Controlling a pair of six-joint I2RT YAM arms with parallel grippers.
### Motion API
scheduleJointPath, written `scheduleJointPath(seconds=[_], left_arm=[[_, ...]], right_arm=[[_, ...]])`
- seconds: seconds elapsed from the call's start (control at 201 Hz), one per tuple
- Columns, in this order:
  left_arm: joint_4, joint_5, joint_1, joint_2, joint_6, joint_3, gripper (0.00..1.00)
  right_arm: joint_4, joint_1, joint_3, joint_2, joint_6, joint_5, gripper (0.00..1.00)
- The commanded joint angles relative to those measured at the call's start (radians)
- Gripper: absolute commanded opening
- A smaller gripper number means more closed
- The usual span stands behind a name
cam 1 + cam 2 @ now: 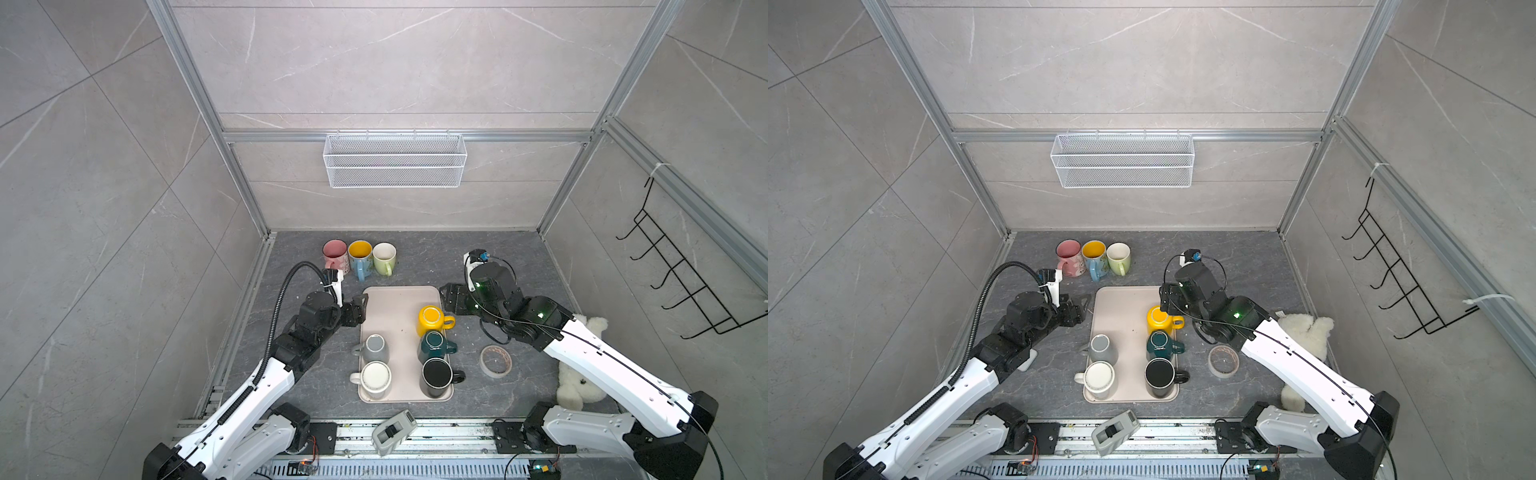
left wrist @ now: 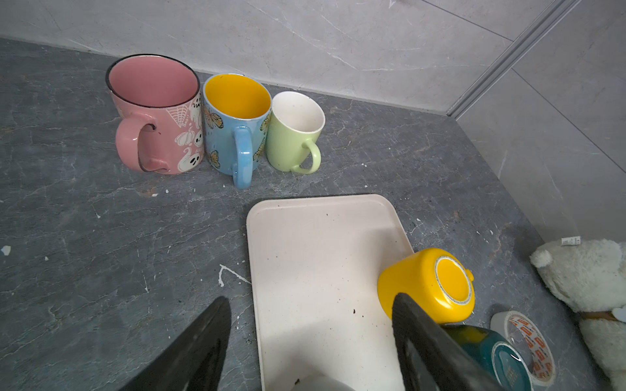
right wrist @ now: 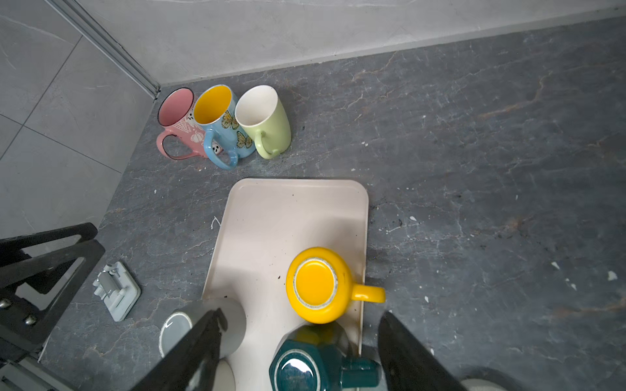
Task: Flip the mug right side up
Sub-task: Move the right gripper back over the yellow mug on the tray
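A cream tray [image 1: 395, 299] carries several mugs. A yellow mug [image 1: 432, 320] [image 3: 316, 284] stands upside down at its right edge, base up and handle pointing right. In front of it along that edge are a teal mug [image 1: 434, 345] [image 3: 305, 362], also base up, and a black mug [image 1: 436, 376]. On the left side stand a grey mug [image 1: 375, 348] and a white mug [image 1: 375, 379]. My right gripper [image 1: 444, 299] [image 3: 299, 313] hovers open over the yellow and teal mugs, touching neither. At the tray's left edge my left gripper [image 1: 360, 309] [image 2: 311, 299] is open and empty.
Pink [image 1: 334, 253], blue [image 1: 360, 255] and light green [image 1: 384, 257] mugs stand upright behind the tray. A tape roll [image 1: 495, 361] and a white plush toy [image 1: 579, 374] lie right of it. A grey tape dispenser [image 1: 392, 432] sits at the front rail.
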Motion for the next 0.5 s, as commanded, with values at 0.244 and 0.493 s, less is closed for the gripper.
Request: scheduleJointPath(seconds=[0.244, 0.493], left_arm=[[0.001, -0.057, 0.004, 0.0, -0.02, 0.05, 0.76], [-0.015, -0.077, 0.003, -0.002, -0.019, 0.041, 0.76]], right_arm=[[0.114, -0.083, -0.127, -0.059, 0.141, -0.292, 0.71], [0.22, -0.202, -0.202, -0.035, 0.218, -0.468, 0.71]])
